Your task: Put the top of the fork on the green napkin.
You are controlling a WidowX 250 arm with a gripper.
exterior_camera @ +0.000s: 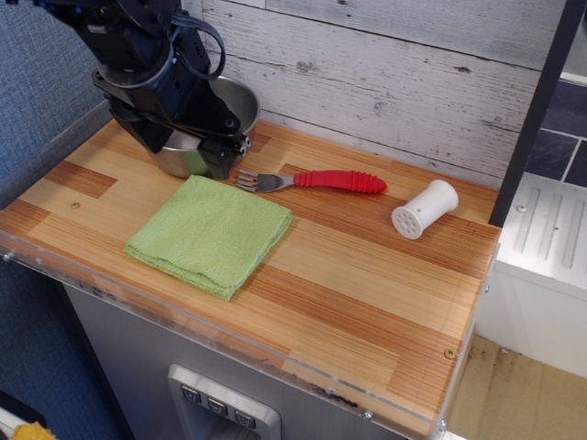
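Four loose items on one wooden worktop (367, 275), plus one black robot arm. Item one: green napkin (211, 234), folded square, lying flat toward the front left. Item two: fork (312, 181), lying flat behind the napkin's far right corner, red ribbed handle pointing right, the top of the fork (254, 181) pointing left with its tines just beside the napkin's far edge, on bare wood, not on the cloth. Item three: white perforated cylinder (424, 209), on its side, right of the handle and apart from it. Item four: metal bowl (229, 110), rear left corner, largely hidden by the arm. Gripper (218, 158): lowered in front of the bowl, just left of the tines; jaws' opening cannot be told from this view, nothing visibly held.
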